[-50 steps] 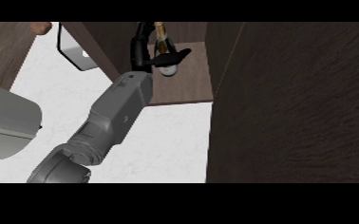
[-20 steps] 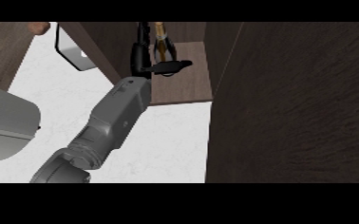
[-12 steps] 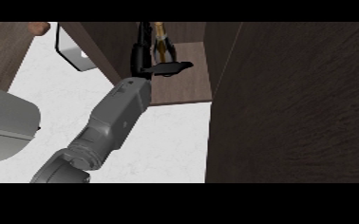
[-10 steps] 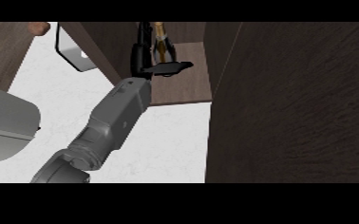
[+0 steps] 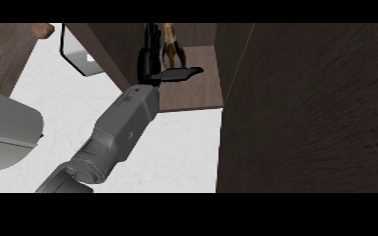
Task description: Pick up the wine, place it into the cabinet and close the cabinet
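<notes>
The wine bottle (image 5: 171, 46), dark with a golden-brown neck, stands upright on the brown floor of the open cabinet (image 5: 199, 92) at the top middle. My left hand (image 5: 151, 55) is inside the cabinet right beside the bottle. Its fingers point straight up along the bottle's left side. The thumb (image 5: 179, 73) sticks out flat to the right in front of the bottle's lower part, which it hides. The hand looks open, not curled round the bottle. The right hand is out of sight.
The cabinet's dark wooden door (image 5: 303, 110) stands open and fills the right side. A white counter (image 5: 173, 145) lies below the cabinet. A grey-framed white object (image 5: 80, 55) stands at the upper left. A grey rounded object (image 5: 15, 130) sits at the left edge.
Since 2.5 s ago the thumb has levelled out from a slight upward tilt and still points out to the right in front of the bottle. Over the last second arm and bottle have barely moved.
</notes>
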You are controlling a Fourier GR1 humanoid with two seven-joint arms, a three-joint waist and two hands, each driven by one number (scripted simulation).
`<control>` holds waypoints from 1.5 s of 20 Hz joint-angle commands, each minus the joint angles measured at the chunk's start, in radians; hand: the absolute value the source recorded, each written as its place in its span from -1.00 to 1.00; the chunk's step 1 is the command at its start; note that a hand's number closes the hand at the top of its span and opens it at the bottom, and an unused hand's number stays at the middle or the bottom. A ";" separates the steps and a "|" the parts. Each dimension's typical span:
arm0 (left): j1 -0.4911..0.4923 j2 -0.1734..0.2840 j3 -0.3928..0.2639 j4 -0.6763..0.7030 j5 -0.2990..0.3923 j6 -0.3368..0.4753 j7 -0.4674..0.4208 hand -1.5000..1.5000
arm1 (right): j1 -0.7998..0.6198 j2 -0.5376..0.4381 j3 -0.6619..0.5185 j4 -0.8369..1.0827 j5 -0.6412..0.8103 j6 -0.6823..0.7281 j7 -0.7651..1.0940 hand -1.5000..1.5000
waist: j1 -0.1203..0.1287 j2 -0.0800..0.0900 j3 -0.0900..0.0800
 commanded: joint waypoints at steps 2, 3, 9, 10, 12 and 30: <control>0.147 0.001 -0.078 -0.077 0.087 0.016 -0.016 -1.00 | 0.025 -0.017 -0.037 -0.087 -0.042 -0.012 0.046 -1.00 | 0.023 -0.008 -0.001; 0.156 0.001 -0.129 -0.112 0.118 0.022 -0.005 -1.00 | -0.046 -0.008 -0.023 -0.052 -0.025 -0.030 0.053 -1.00 | 0.015 -0.005 -0.002; 0.310 0.001 -0.397 -0.406 0.235 0.179 0.066 -1.00 | 0.015 -0.034 -0.065 -0.083 -0.060 -0.007 0.037 -1.00 | 0.037 -0.009 -0.001; 0.328 0.001 -0.444 -0.480 0.264 0.250 0.078 -1.00 | 0.002 -0.014 -0.039 -0.070 -0.002 -0.033 0.034 -1.00 | 0.041 -0.010 -0.001; 0.423 0.001 -0.513 -0.586 0.254 0.302 0.078 -1.00 | 0.002 -0.003 -0.015 -0.071 0.019 -0.045 0.037 -1.00 | 0.061 -0.012 -0.001; 0.827 0.136 -0.714 -1.348 0.020 0.621 0.254 -1.00 | 0.025 -0.066 -0.111 -0.106 -0.064 -0.024 0.051 -1.00 | 0.081 -0.009 0.000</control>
